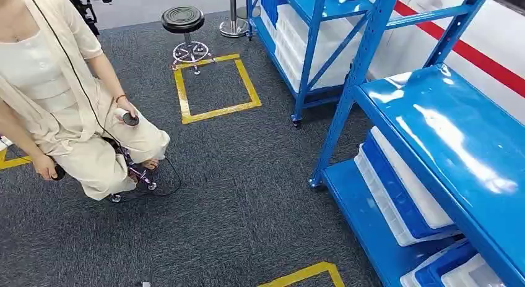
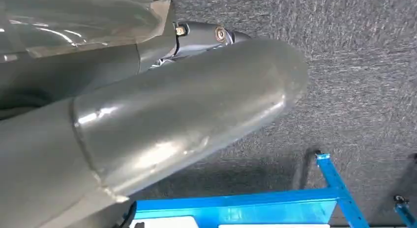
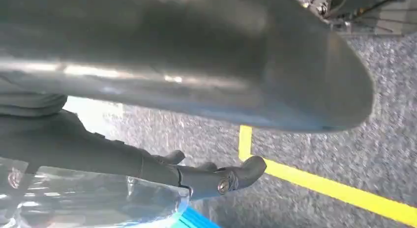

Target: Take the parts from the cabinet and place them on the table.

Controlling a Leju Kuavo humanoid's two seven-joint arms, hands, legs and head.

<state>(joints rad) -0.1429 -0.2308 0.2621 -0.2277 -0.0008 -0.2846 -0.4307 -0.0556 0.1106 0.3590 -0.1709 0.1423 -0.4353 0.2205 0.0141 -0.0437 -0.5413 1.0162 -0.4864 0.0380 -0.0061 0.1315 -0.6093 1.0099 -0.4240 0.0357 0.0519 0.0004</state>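
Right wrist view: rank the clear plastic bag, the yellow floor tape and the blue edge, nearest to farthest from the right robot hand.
1. clear plastic bag: right against the right robot hand.
2-3. yellow floor tape, on the carpet beyond the fingertips, and blue edge, a sliver beside the bag: too close to call.

Grey carpet floor (image 1: 247, 194) marked with a yellow tape square (image 1: 215, 88) at far centre and a tape corner (image 1: 306, 274) near. Black stool (image 1: 184, 27) just beyond the square. Blue rack (image 1: 452, 138) on the right, white and blue bins (image 1: 402, 194) on its lower shelf. Second blue rack (image 1: 316, 27) farther back, white bins (image 1: 316, 49) inside.
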